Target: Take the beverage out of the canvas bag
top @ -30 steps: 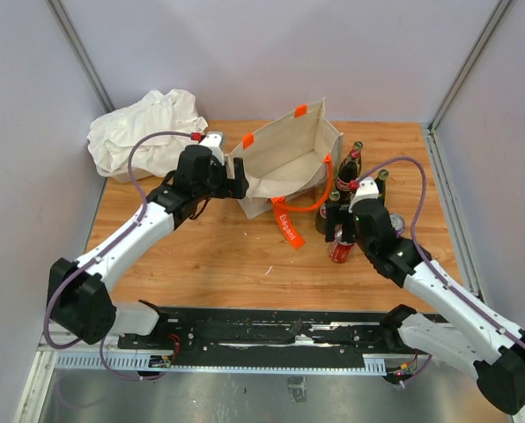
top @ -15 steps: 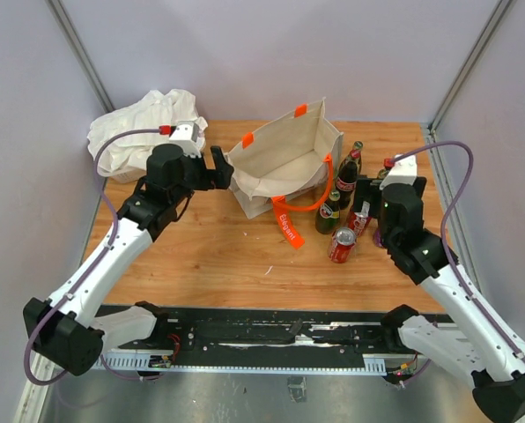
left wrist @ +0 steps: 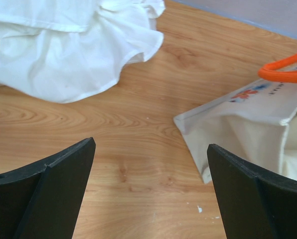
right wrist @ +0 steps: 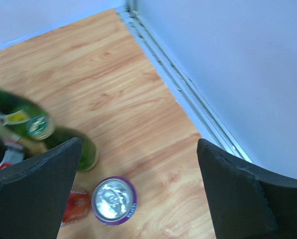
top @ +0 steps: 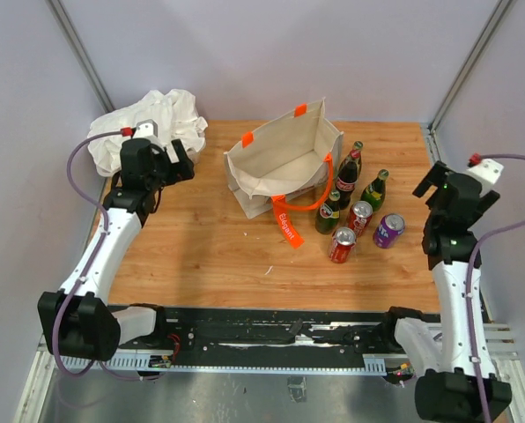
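**Bag looks emptied, both grippers wide and clear of it**

Judging by how things lie, the unloading step is at or near its end. The canvas bag (top: 280, 163) stands open-mouthed at the middle of the table (top: 201, 256), towards the back, with one orange handle draped over its near wall. As far as the overhead view reaches, its inner floor shows only cream fabric. No drink is visible inside, though the corner behind the near wall is partly hidden.

Seven drinks are grouped just to the right of the bag, outside it. They are a dark cola bottle (top: 348, 169), three green bottles (top: 374, 189) (top: 330, 210), a red can (top: 342, 244), a second can (top: 360, 214) and a purple can (top: 388, 230).

The left gripper (left wrist: 151, 144) has its fingers spread wide and holds nothing. It hovers over bare wood between the white cloth bundle (top: 148, 123) and the bag's left corner. The right gripper (right wrist: 138, 143) is equally wide and empty, and hangs by the right wall, looking down at the purple can.

If a drink does lie in the hidden corner, the next move calls for one arm to steady the bag's rim while the other reaches down into it. Otherwise, nothing more than parking the arms seems needed.
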`<state>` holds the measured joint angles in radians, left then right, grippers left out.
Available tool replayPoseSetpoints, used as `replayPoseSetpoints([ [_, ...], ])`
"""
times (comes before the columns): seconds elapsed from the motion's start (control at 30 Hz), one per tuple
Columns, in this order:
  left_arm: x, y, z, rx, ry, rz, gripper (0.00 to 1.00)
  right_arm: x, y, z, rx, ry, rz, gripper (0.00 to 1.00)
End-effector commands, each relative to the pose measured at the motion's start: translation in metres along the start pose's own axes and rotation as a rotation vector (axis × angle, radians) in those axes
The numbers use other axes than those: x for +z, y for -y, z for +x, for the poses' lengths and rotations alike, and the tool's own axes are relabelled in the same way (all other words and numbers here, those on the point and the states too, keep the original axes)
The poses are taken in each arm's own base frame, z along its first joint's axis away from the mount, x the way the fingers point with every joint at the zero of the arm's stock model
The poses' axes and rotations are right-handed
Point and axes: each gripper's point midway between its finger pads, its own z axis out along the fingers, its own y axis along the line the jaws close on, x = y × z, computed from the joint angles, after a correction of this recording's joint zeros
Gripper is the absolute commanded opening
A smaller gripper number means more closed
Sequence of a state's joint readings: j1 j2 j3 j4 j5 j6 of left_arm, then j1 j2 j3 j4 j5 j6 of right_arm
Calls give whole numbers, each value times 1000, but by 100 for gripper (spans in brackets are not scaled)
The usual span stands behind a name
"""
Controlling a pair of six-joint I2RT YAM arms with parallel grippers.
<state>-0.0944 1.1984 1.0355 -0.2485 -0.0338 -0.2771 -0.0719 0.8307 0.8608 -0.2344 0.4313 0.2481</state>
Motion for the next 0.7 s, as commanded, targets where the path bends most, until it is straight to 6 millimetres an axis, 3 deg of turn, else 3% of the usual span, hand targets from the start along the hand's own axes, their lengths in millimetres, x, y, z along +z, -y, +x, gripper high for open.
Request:
replayPoseSetpoints([
  [0.0,0,-6,1,36,32,-11,100,11,26,-3,208,10,30,98],
  [0.23,-3,-10,12,-5,58,-16,100,22,64,20,275,-42,118,98],
  [0.67,-3,-14,29,-16,36,-18,100,17,66,40,234,-61,112,98],
])
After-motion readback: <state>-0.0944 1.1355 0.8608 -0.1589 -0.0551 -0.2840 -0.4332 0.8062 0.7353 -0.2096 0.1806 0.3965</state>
